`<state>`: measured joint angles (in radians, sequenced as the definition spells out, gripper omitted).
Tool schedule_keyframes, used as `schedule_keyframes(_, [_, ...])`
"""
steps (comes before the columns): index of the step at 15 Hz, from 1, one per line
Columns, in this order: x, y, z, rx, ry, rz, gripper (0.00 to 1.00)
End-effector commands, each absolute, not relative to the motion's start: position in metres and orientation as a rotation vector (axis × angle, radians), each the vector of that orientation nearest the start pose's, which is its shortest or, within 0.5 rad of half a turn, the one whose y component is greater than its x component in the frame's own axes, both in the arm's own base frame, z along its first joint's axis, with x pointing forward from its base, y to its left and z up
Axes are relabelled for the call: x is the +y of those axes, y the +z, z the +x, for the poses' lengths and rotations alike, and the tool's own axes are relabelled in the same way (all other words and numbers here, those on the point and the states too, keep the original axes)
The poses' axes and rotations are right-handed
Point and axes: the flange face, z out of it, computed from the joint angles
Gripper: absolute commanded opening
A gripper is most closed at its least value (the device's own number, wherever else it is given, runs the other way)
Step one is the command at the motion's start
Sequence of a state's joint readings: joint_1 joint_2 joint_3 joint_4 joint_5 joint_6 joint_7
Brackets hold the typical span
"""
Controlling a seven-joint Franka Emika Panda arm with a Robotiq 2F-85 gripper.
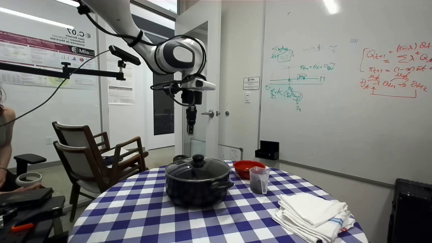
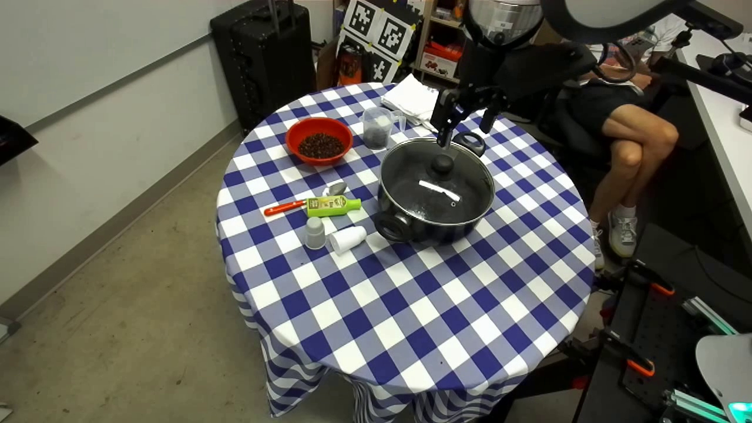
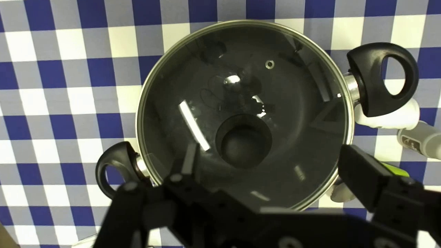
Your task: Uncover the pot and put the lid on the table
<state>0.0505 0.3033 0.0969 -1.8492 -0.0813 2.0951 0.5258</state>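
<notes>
The black pot [image 1: 192,194] [image 2: 432,232] stands on the checked table [image 1: 145,212] [image 2: 376,305] [image 3: 69,100] in both exterior views. The dark glass lid [image 1: 180,170] [image 2: 408,179] [image 3: 299,100], with a metal rim, lies on it. Its round black knob [image 1: 198,160] [image 2: 442,164] [image 3: 245,146] is at the middle. My gripper [image 1: 190,130] [image 2: 465,132] [image 3: 268,151] is open and empty above the lid, pointing down. In the wrist view the knob shows between the finger directions, nearer the left finger. The fingers are apart from the knob. The pot's inside shows only dimly through the glass.
A red bowl [image 1: 240,172] [image 2: 294,141] of dark beans and a clear measuring cup [image 1: 259,182] [image 2: 376,130] stand beside the pot. Folded white towels [image 1: 310,216] [image 2: 410,97] lie at the edge. A green bottle [image 2: 332,206], grey shaker [image 2: 315,234], white cup [image 2: 348,239] and red-handled utensil [image 2: 284,208] lie nearby.
</notes>
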Motion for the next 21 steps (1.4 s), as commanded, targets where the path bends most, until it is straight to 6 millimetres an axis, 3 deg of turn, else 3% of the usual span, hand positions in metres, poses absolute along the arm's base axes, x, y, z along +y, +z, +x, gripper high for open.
schedule_keyframes(1, [0.085, 0.337, 0.638, 0.539, 0.132, -3.143, 1.00])
schedule_keyframes(7, [0.084, 0.308, 0.648, 0.569, 0.228, -3.122, 1.00])
schedule_keyframes(21, [0.061, 0.276, 0.661, 0.701, 0.310, -3.055, 1.00])
